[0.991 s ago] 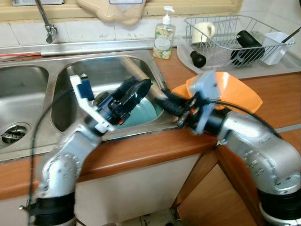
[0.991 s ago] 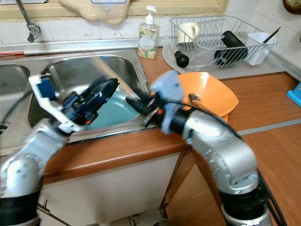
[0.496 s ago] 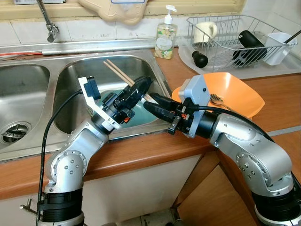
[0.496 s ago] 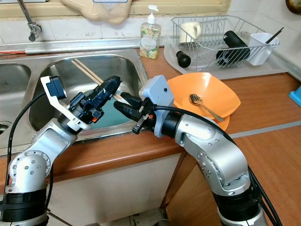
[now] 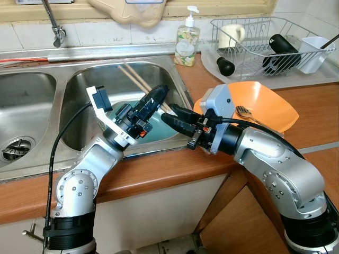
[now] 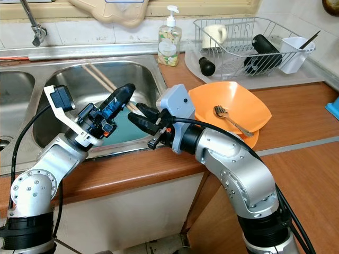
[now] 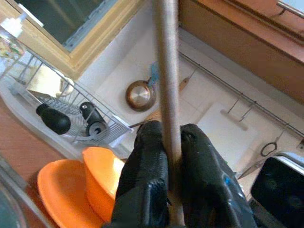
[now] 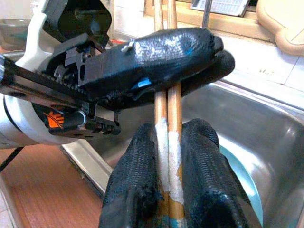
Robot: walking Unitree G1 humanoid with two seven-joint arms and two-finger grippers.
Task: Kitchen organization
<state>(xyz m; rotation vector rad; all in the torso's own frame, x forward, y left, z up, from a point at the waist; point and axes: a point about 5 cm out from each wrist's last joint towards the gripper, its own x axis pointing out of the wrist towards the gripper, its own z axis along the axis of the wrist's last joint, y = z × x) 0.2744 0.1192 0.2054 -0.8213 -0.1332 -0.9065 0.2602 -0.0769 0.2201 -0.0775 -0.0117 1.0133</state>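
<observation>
a steel double sink (image 5: 32, 100) is set into a wooden surface (image 5: 175, 169), seen from the robot's head. both silver arms reach over the right-hand basin. the left end effector (image 5: 153, 100) has its two black fingers closed on a pair of wooden chopsticks (image 5: 132, 79), which slant up and back across the basin toward its far wall. the right end effector (image 5: 175, 116) meets it from the other side, just beside it, and is clamped on the same chopsticks (image 8: 166, 128); in the right wrist view its fingers (image 8: 133, 180) press either side of the two sticks, with the left end effector crossing them just beyond. a teal plate (image 6: 124, 127) lies in the bottom of the basin beneath both. on the surface to the robot's right sits an orange bowl (image 6: 233, 106) with a fork (image 6: 230, 119) resting in it. behind it stand a soap dispenser (image 5: 185, 39) and a wire dish rack (image 5: 265, 39).
</observation>
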